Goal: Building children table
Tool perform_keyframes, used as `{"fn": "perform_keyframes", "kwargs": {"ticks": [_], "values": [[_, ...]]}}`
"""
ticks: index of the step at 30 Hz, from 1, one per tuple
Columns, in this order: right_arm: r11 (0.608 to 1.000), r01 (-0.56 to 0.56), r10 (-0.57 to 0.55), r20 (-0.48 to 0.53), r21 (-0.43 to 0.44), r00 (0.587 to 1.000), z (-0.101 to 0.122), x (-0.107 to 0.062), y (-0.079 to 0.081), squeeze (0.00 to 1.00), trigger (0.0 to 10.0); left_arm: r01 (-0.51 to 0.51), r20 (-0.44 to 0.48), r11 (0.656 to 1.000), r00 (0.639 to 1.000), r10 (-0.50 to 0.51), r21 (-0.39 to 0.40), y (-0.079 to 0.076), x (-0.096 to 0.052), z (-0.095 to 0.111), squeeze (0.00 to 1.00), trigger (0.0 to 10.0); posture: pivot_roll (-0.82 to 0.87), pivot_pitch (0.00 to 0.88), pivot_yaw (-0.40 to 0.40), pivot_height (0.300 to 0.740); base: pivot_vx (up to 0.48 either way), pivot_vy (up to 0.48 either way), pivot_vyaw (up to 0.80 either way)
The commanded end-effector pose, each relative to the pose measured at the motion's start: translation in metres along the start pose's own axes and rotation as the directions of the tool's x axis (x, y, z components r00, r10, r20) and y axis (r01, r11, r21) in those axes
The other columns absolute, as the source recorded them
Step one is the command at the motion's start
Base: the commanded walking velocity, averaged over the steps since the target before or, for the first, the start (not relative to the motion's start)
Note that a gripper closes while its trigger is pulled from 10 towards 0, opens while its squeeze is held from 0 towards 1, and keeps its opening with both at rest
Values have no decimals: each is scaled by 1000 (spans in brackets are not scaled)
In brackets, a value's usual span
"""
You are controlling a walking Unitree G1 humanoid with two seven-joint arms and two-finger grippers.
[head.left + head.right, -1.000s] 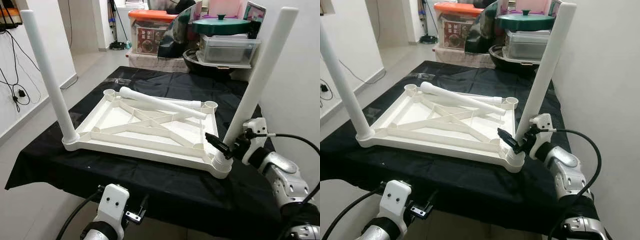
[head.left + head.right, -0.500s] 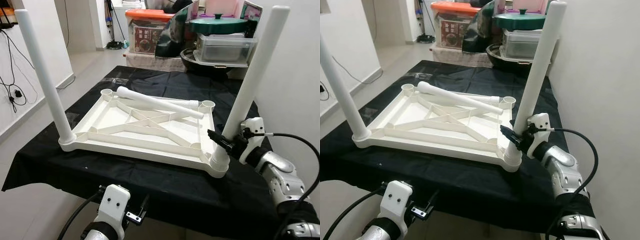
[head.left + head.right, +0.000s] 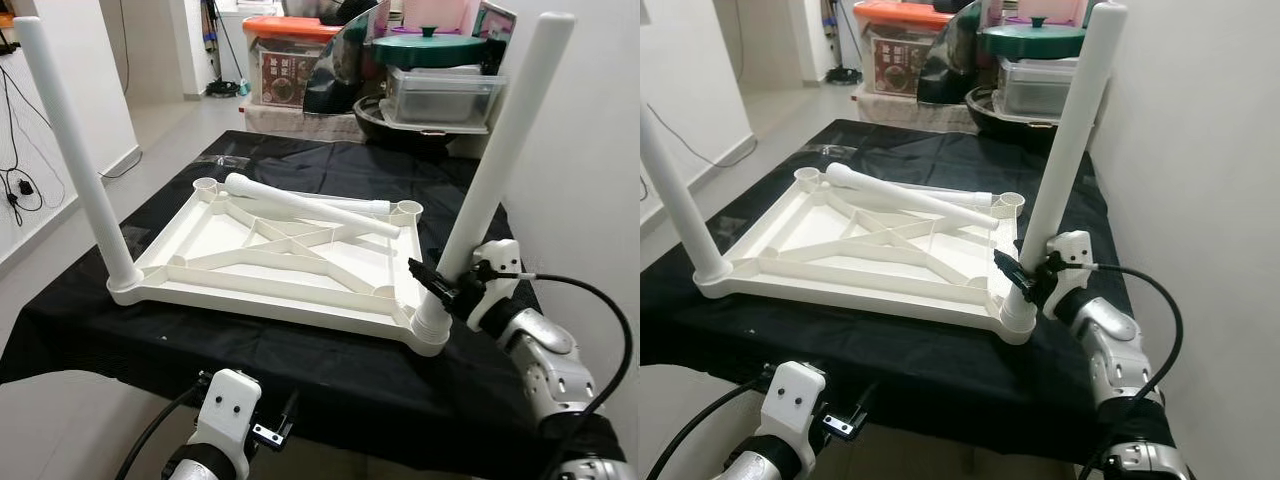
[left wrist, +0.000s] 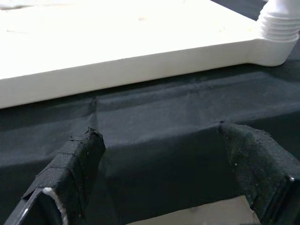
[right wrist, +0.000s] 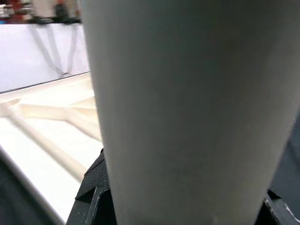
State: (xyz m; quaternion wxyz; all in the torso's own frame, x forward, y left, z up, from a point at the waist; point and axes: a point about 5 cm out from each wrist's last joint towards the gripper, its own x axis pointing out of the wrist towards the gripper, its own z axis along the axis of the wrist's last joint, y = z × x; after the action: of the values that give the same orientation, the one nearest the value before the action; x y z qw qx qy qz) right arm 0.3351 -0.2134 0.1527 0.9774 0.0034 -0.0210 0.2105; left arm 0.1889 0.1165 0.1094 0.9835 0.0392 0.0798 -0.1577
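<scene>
While the right tool (image 3: 440, 290) clamps its two black fingers around the foot of the near right leg (image 3: 490, 175), just above the threaded collar where that leg enters the corner socket, the step in hand looks like seating or screwing this leg home. It leans a little outward instead of standing plumb, so the next move probably calls for turning or pressing it until it sits square. Outward from there lies the upturned white tabletop (image 3: 250, 265) on the black-draped desk (image 3: 330, 370), ribs upward, with the near left leg (image 3: 75, 150) already standing in its corner. A loose leg (image 3: 300, 203) lies across the far side, its ends near the two empty far sockets, which are yet to be filled. Down at the desk's near edge the left tool (image 4: 164, 173) hangs with fingers spread apart, holding nothing
</scene>
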Motion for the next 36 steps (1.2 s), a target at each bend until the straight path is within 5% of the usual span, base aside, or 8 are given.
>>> {"fn": "perform_keyframes", "kwargs": {"ticks": [1, 7, 20, 27, 28, 29, 35, 36], "values": [[994, 107, -104, -119, 11, 987, -25, 0, 6, 0, 0, 2, 1, 1000, 1000, -2, 18, 1, 0, 1, 0, 10000, 84, 0, -60, 740, 0, 0, 0], [934, 357, -350, -159, 14, 923, -30, 9, 11, 0, 0, 3, 9, 1000, 1000, -4, 25, 2, 3, 3, 0, 10000, 85, 0, -59, 740, 0, 0, 0], [569, 807, -783, -193, 160, 591, -12, 47, 79, 0, 0, 2, 32, 999, 999, -3, 43, 3, 8, 7, 0, 10000, 103, 0, -67, 740, 0, 0, 0], [549, 810, -776, -234, 203, 585, -8, 55, 104, 0, 0, 4, 30, 999, 1000, -5, 44, 1, 8, 6, 0, 10000, 104, 0, -70, 740, 0, 0, 0], [558, 802, -766, -237, 214, 597, -7, 57, 108, 0, 2941, 7, 28, 999, 1000, -8, 45, 0, 8, 6, 0, 10000, 105, 0, -71, 740, 0, 0, 0], [570, 792, -756, -237, 221, 610, -6, 58, 111, 0, 8784, 10, 27, 999, 1000, -11, 46, 0, 8, 6, 0, 10000, 104, 0, -70, 740, 0, 0, 0], [657, 723, -681, -242, 215, 691, -9, 62, 116, 0, 10000, 18, 20, 999, 1000, -19, 49, -1, 7, 4, 0, 10000, 100, 0, -65, 740, 0, 0, 0], [667, 718, -678, -238, 198, 696, -10, 61, 116, 329, 10000, 20, 18, 999, 1000, -21, 49, -1, 7, 4, 0, 10000, 100, 0, -65, 740, 0, 0, 0]]}}
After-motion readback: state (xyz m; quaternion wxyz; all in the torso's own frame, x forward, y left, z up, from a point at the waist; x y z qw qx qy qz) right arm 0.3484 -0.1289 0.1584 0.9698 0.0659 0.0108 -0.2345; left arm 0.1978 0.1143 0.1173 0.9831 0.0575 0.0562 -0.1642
